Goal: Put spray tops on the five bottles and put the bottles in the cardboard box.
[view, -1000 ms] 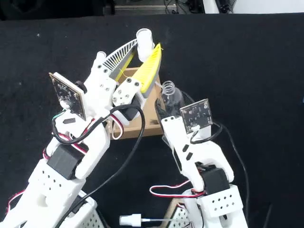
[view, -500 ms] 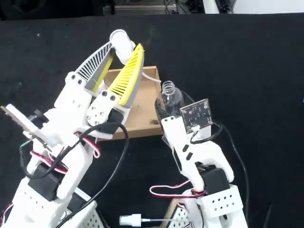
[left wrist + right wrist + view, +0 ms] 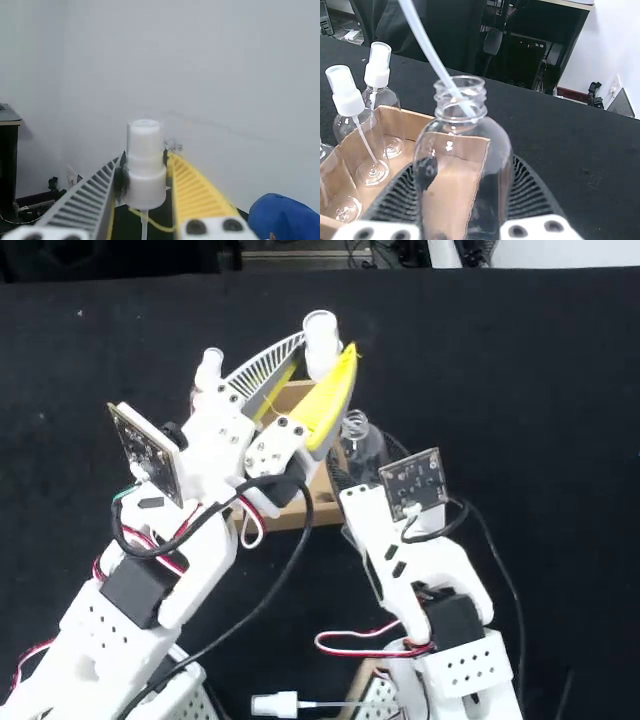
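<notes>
My left gripper (image 3: 322, 340) is shut on a white spray top (image 3: 320, 332), held high with its head up between the yellow and grey fingers (image 3: 192, 182). The spray top (image 3: 145, 162) has a thin tube (image 3: 427, 47) slanting down into the open neck of a clear bottle (image 3: 462, 150). My right gripper (image 3: 465, 190) is shut on that bottle (image 3: 362, 445), upright just right of the cardboard box (image 3: 305, 498). In the box (image 3: 452, 145) stand capped bottles (image 3: 377, 95), (image 3: 352, 130).
A loose spray top (image 3: 275, 703) with its tube lies on the black table near the front edge, between the white perforated bases of the two arms. The left arm covers most of the box in the high view. Open black tabletop lies to the far right.
The left arm swung left with the spray top half a second ago, then came back right. The top now sits closer above the bottle. The right arm and bottle kept still.
</notes>
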Action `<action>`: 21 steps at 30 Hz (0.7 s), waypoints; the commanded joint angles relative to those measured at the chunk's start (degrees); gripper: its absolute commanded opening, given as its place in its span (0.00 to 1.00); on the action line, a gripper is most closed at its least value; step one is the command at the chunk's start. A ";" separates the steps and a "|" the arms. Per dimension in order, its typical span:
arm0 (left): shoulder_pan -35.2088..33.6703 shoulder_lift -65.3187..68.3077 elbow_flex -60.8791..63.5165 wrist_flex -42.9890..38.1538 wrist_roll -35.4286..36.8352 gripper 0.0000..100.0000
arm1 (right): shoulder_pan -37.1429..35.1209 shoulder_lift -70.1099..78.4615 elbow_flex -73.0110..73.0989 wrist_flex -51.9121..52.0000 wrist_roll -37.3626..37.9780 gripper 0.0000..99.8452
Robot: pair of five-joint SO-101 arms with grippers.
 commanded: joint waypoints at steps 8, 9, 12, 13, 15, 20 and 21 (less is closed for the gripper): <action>1.27 7.38 -10.07 13.89 0.00 0.13 | -0.79 -1.45 -0.22 -1.58 0.62 0.01; 1.27 9.23 -12.00 16.88 0.35 0.16 | -0.79 -1.45 -0.22 -1.58 0.62 0.01; 1.27 13.27 -17.98 25.41 0.53 0.21 | -0.79 -1.45 -0.22 -1.58 0.62 0.01; 0.92 13.80 -20.09 27.78 0.53 0.21 | -0.79 -1.45 -0.22 -1.58 0.62 0.01; 0.75 13.89 -23.25 31.56 0.53 0.21 | -0.79 -1.45 -0.04 -1.58 0.62 0.01; -3.30 12.48 -30.37 40.26 0.53 0.22 | -0.70 -1.89 0.57 -1.85 0.62 0.01; -4.18 11.78 -31.43 41.32 0.53 0.22 | -0.70 -1.89 0.66 -1.93 0.62 0.01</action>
